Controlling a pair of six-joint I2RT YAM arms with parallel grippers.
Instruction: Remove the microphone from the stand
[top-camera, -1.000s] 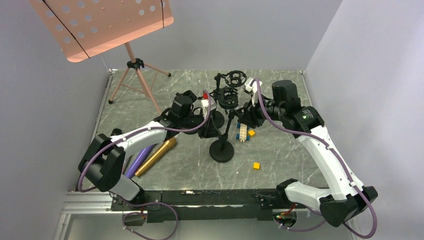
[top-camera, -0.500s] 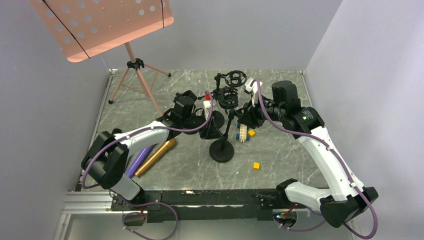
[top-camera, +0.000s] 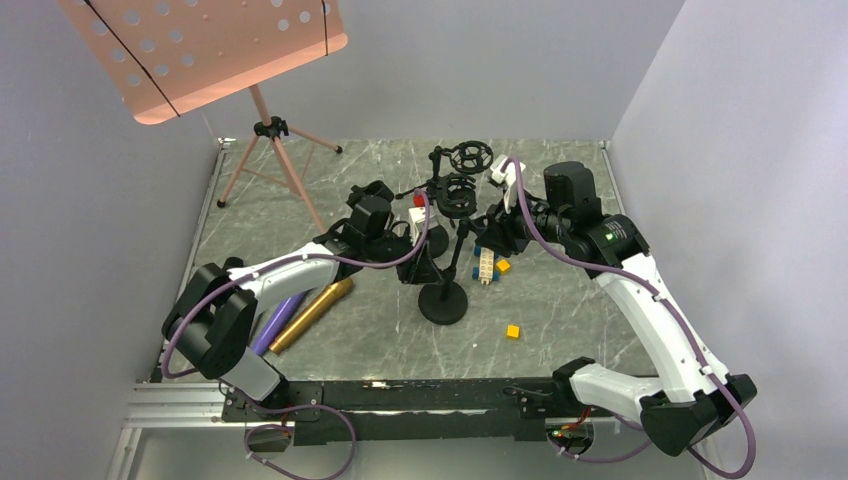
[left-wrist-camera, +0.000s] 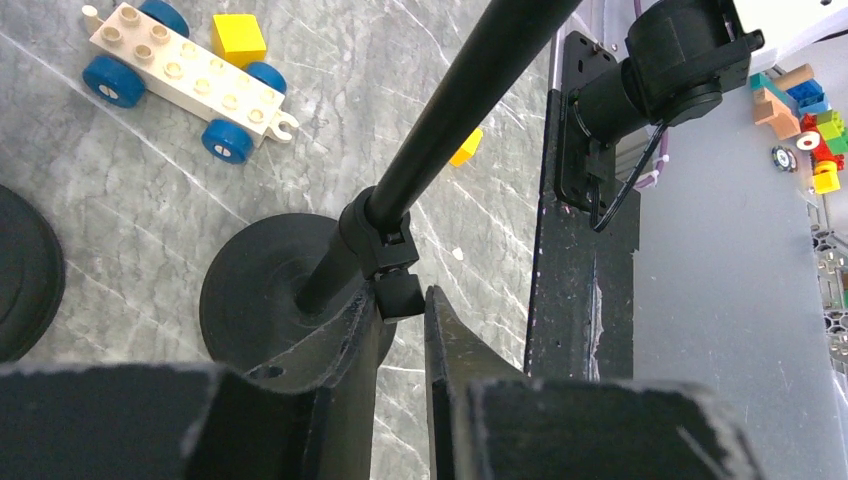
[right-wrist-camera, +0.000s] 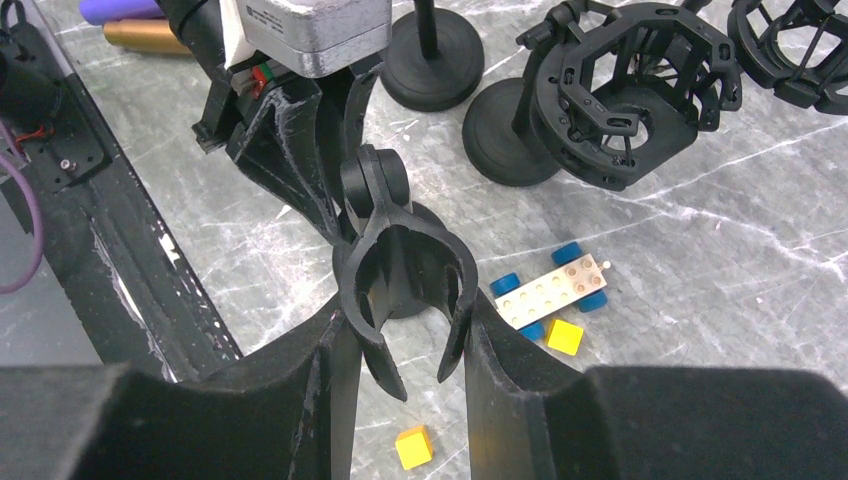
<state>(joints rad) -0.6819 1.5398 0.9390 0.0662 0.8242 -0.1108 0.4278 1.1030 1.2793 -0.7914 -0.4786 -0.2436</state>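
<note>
The left claw (left-wrist-camera: 400, 318) pinches the knob (left-wrist-camera: 400, 296) about halfway up the stand (left-wrist-camera: 445, 125), the right claw (right-wrist-camera: 405, 312) clamps the stand's empty clip (right-wrist-camera: 400, 250), and the gold microphone (top-camera: 312, 314) lies toward the bench's (top-camera: 560, 320) near left corner, so removal looks done and the next move is probably a gentle release of the stand.

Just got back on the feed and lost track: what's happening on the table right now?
The left gripper pinches the black microphone stand about halfway up its pole, at the small knob of its collar. The right gripper is closed around the stand's black U-shaped clip, which is empty. A gold microphone and a purple microphone lie on the marble table beside the left arm.
</note>
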